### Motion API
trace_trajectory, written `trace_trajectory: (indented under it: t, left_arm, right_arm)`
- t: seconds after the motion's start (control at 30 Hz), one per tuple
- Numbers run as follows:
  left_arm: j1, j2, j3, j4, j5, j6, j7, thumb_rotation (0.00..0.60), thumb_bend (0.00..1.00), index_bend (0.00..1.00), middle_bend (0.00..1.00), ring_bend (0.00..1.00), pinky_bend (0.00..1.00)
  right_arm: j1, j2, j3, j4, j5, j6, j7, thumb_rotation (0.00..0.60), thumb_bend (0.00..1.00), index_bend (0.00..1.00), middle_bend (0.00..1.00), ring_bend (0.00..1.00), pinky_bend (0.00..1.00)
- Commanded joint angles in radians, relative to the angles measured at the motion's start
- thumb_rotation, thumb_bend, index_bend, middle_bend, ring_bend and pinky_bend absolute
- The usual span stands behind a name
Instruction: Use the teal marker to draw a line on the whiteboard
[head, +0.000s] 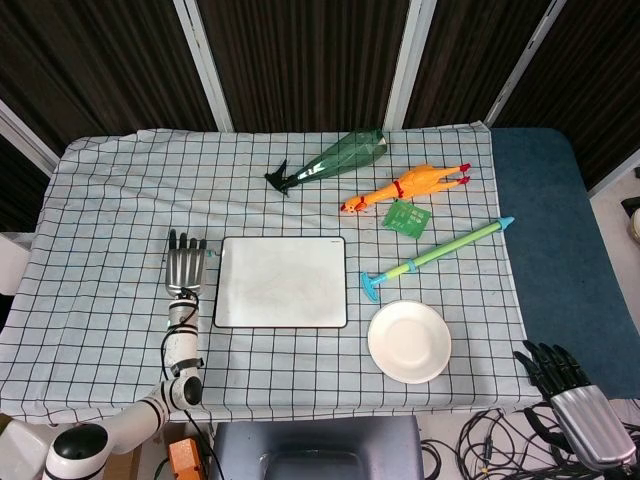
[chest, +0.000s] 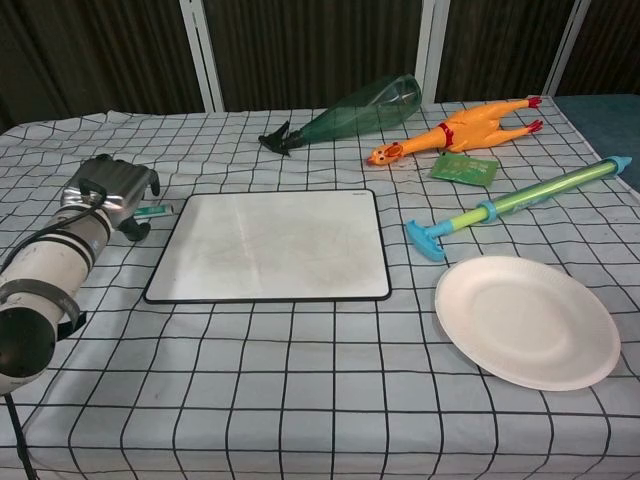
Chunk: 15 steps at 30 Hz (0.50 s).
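Observation:
The whiteboard (head: 281, 282) (chest: 270, 245) lies flat on the checked cloth, its surface blank. Just off its left edge lies the teal marker (chest: 155, 211), of which only the end shows beside my left hand; in the head view a teal tip (head: 213, 257) peeks out there. My left hand (head: 187, 265) (chest: 108, 192) rests on the table beside the marker with its fingers stretched forward and apart, and I cannot tell whether it touches the marker. My right hand (head: 572, 398) hangs off the table's near right corner with its fingers spread, holding nothing.
A white paper plate (head: 408, 341) (chest: 527, 320) sits right of the board. Behind it lie a blue-green water pump toy (head: 437, 257) (chest: 520, 200), a green card (head: 406, 217), a rubber chicken (head: 405, 187) (chest: 455, 130) and a green bottle (head: 335, 160) (chest: 355, 110).

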<state>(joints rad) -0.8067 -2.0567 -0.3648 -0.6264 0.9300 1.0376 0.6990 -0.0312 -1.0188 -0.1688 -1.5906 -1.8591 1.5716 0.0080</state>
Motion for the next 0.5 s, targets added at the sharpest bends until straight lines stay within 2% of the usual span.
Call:
trace_trajectory:
  t: [0.03,0.5]
  left_arm:
    - [-0.005,-0.004,-0.004,0.013,-0.001,-0.012,-0.003,0.6,0.38,0.33,0.33,0.17,0.1]
    - [-0.039,-0.048,-0.014,0.161,0.02,-0.066,-0.051,0.6,0.38,0.42,0.41,0.21,0.11]
  right_arm:
    - [0.002,0.004,-0.003,-0.001,-0.003,-0.002,0.006,0.6,0.33,0.0,0.0,0.0,0.07]
    - [0.005,0.009,0.0,-0.001,0.006,-0.006,0.014,0.6,0.33,0.0,0.0,0.0,0.07]
